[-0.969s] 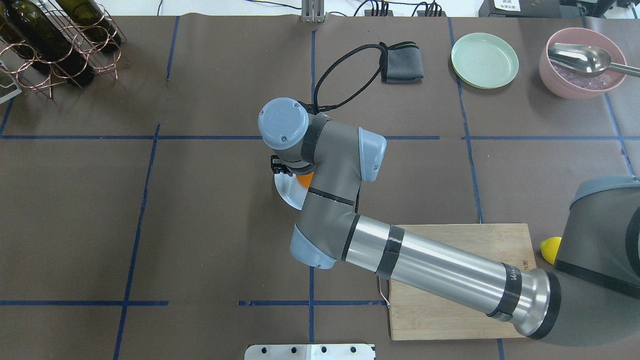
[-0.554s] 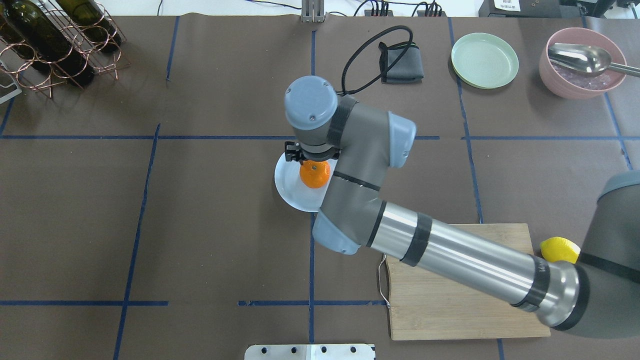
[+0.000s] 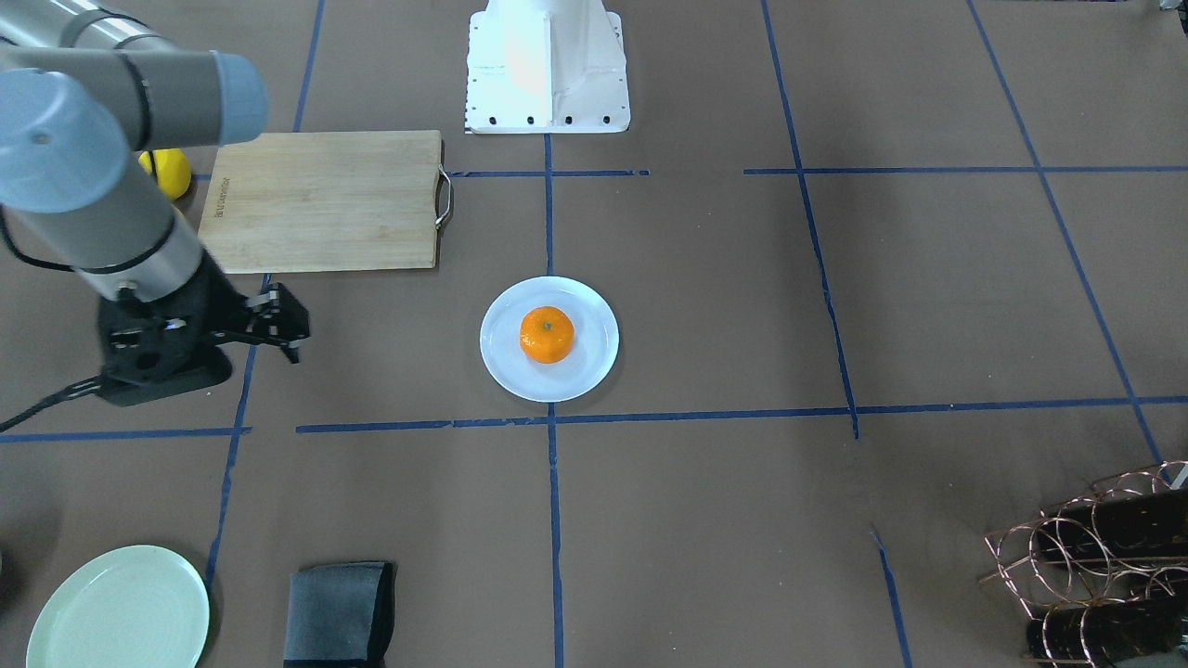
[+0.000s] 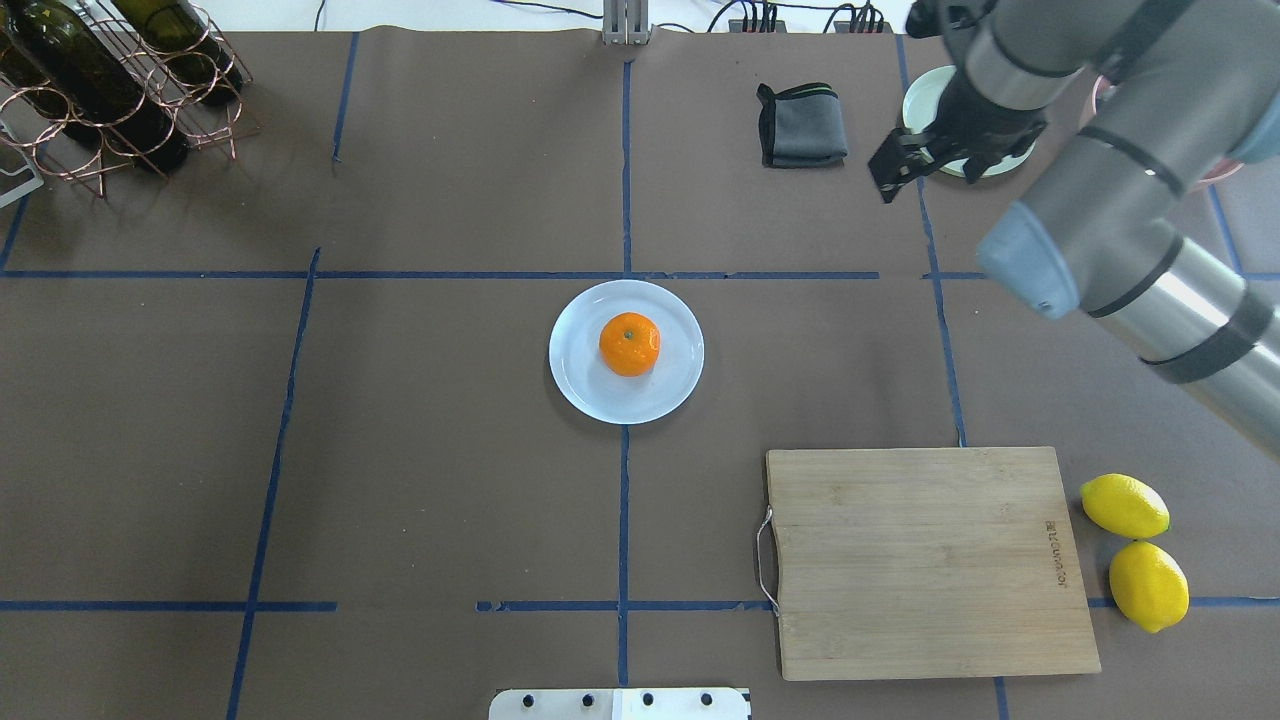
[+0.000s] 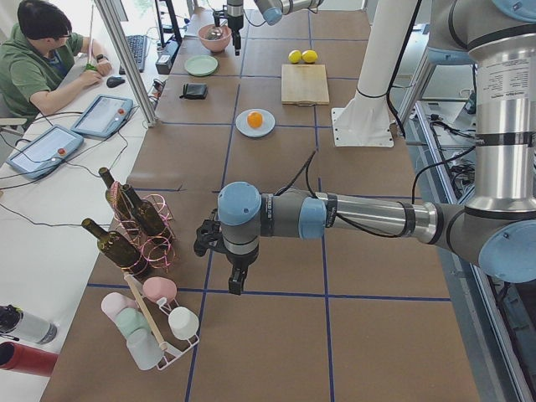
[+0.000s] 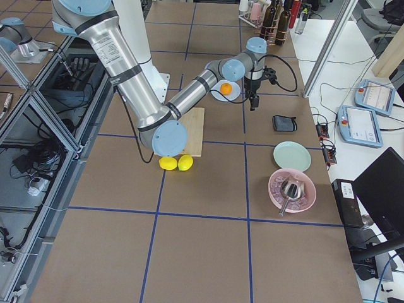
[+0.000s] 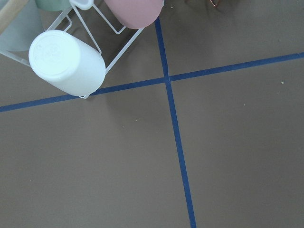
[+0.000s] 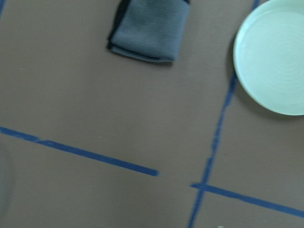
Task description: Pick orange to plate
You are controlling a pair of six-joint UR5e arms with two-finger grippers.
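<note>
The right gripper [image 4: 886,180] is hanging in the air over the far right part of the table, its jaws standing apart and holding nothing, well apart from the fruit. Its wrist camera is looking down on a folded grey cloth [image 8: 148,29] and a pale green plate [image 8: 275,57] lying near each other on the brown table cover. Toward the middle of the table, the orange [image 4: 630,344] is sitting on the white plate [image 4: 590,388], stem dimple facing up, resting a little off the plate's centre and touching nothing else. On the robot's side of the table a wooden cutting board [image 4: 925,560] is lying flat, with two lemons [image 4: 1125,507] lying just beside its right edge, one against the other. A pink bowl [image 6: 291,189] with a metal spoon in it is standing beyond the green plate. The left gripper [image 5: 237,280] is pointing down over the table's left end, near a wire rack of bottles [image 5: 134,222] and a rack of cups [image 5: 155,331]; whether its jaws are apart or together cannot be told.
</note>
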